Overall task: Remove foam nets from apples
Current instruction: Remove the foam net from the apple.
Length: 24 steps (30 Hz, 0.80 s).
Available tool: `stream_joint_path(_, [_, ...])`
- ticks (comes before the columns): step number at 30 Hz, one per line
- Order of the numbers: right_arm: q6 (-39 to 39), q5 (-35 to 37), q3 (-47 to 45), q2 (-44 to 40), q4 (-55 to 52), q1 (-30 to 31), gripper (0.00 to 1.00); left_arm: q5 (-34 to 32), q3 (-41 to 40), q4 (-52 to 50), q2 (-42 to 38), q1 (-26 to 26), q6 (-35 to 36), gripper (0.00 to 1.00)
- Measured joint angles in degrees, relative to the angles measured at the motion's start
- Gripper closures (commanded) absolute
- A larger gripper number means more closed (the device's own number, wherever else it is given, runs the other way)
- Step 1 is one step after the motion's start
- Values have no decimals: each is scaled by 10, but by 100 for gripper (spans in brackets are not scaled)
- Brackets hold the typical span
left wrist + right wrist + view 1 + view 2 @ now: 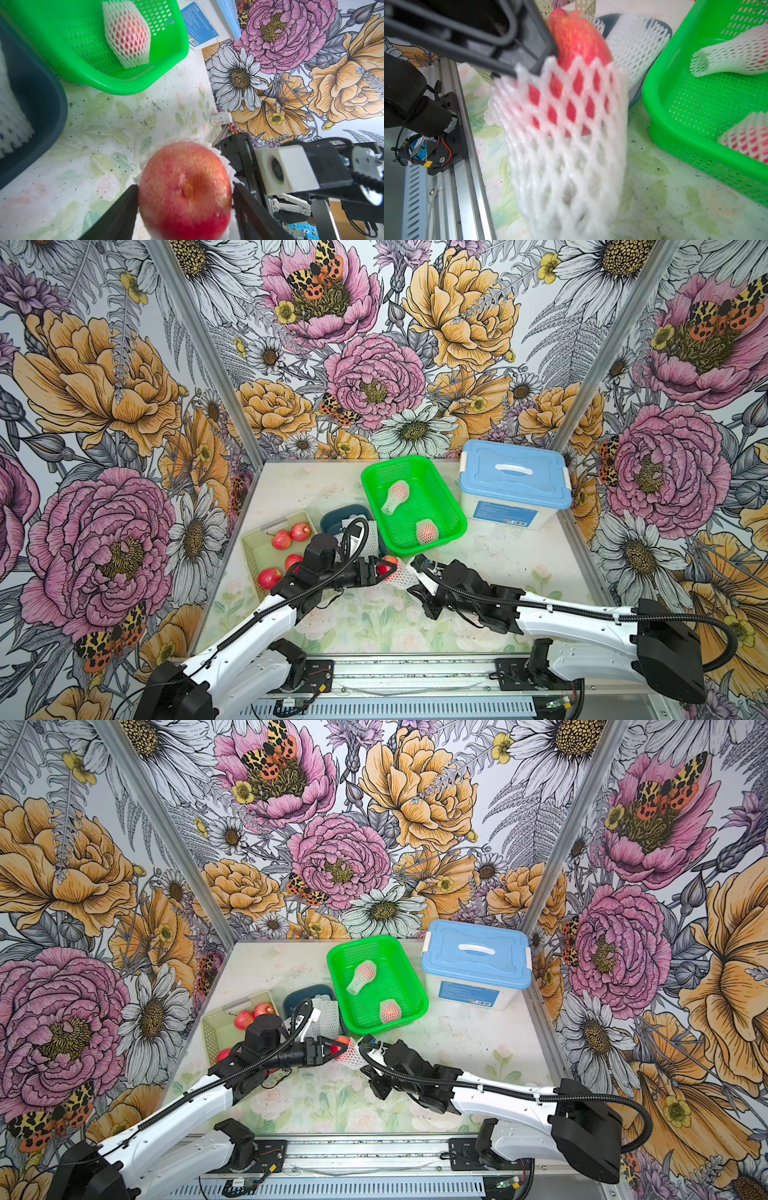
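You've got a glossy, smooth-skinned apple (185, 191) in a white matt foam net (562, 145), open diamond mesh. 
basket (166, 68): shiny perforated green plastic. 
tabletop (104, 128): matt printed sheet, gritty specks. 
rail (463, 197): bare dull metal. 
box lid (540, 485): smooth blue plastic.

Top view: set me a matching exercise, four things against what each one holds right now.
1. green basket
2. dark bin
3. beige crate
4. left gripper

a. bare apples
b. an apple half out of its net
c. empty nets
d. two netted apples

Pairs: 1-d, 2-c, 3-a, 4-b.
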Motion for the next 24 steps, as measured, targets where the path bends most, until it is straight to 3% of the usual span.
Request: stream_joint_path(24, [0, 1, -9, -11, 0, 0, 100, -10, 0, -30, -48, 46, 2, 36])
